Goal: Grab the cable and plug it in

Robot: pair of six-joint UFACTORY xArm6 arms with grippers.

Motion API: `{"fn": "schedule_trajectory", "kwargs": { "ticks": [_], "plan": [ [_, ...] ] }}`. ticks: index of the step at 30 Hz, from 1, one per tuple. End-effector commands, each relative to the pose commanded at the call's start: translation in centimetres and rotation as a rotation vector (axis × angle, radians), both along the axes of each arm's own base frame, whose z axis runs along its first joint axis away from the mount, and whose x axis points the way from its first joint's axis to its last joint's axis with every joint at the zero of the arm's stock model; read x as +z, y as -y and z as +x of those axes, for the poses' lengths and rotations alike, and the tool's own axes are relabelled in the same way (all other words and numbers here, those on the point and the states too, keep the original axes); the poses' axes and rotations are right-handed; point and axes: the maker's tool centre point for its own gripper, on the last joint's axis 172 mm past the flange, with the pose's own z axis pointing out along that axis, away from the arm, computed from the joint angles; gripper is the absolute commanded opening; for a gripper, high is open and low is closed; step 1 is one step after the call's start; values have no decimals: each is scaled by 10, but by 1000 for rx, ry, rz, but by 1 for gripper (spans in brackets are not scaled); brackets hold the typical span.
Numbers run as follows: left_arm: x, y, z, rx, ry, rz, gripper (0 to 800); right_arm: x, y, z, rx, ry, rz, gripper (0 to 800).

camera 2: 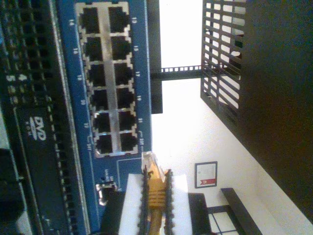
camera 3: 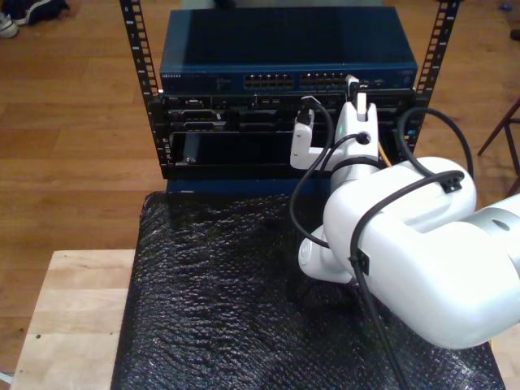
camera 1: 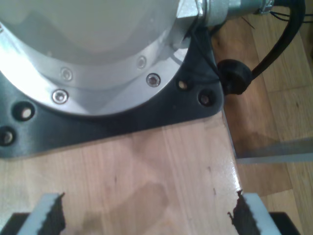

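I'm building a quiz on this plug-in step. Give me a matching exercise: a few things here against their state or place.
Things:
1. cable
2. my first gripper
3. switch
4. black wrap

States or places:
A. open, over bare wood
B. mounted in the rack, ports free
C. clamped between my second gripper's fingers
D. spread over the table

Pairs: 1-C, 2-A, 3-B, 4-D
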Motion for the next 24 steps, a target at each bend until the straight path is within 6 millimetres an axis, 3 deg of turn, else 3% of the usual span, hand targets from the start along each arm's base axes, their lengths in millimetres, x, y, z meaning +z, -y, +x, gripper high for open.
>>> {"fn": "schedule_trajectory", "kwargs": {
  "ticks": [24],
  "plan": [
    [0, 0, 0, 0, 0, 0, 800, -3, -2, 5, 3, -10, 5, 0]
  ]
}}
